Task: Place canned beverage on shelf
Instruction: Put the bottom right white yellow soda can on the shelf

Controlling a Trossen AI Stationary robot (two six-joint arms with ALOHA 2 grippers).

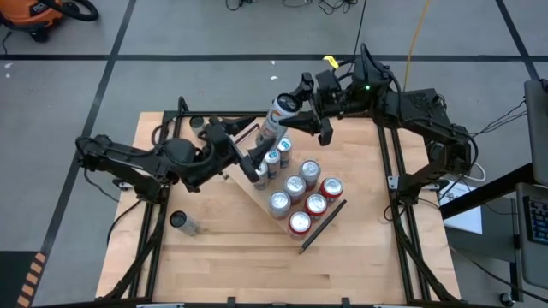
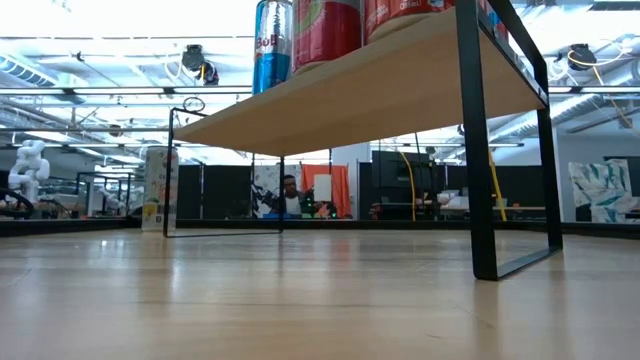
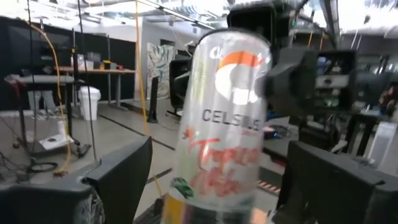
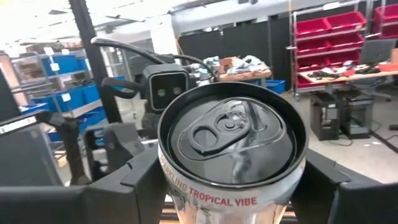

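Note:
A white Celsius can (image 1: 279,115) hangs tilted above the far end of the light-wood shelf (image 1: 257,195), between my two grippers. My right gripper (image 1: 295,104) is shut on it near its top (image 4: 231,130). My left gripper (image 1: 257,156) is open. Its fingers (image 3: 127,177) stand on either side of the can's lower part (image 3: 214,180) with a gap on each side. The shelf stands on its black end rails (image 2: 472,150) and carries several upright cans (image 1: 295,185). In the low view they show on its top (image 2: 272,45). My right gripper pinches the can's side wall just below its top rim (image 4: 171,177) between its two fingers (image 4: 140,180). The fingers come from the table's far right, along the can's length, so the lid faces the wrist. The can is lifted clear and tilted, bottom toward my left gripper.
One more can (image 1: 182,222) sits on the tabletop near the left front; another shows far off in the low view (image 2: 155,190). A black rail (image 1: 323,226) borders the shelf's near end. A person (image 2: 290,195) sits in the room beyond the table.

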